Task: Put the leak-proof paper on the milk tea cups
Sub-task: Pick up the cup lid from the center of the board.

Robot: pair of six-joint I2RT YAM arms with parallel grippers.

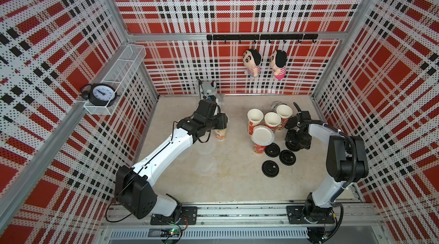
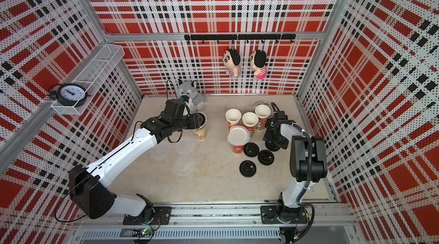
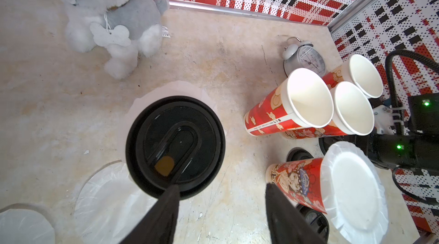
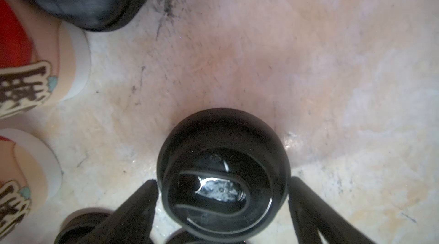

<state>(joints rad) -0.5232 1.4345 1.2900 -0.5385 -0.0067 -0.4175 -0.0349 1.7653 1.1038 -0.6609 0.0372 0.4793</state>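
Observation:
Three open milk tea cups stand clustered at the back right, also seen in the left wrist view. In front of them a red cup wears a sheet of leak-proof paper. To the left stands a paler cup, topped by a black lid with paper sticking out beneath it. My left gripper hangs open just above that lid. Loose paper sheets lie on the table beside it. My right gripper stands low to the right of the covered cup, with its fingers against both sides of a black lid.
Three more black lids lie on the table in front of the right gripper. A plush husky sits at the back wall and a silver alarm clock stands behind the cups. A wire shelf with a black clock hangs on the left wall.

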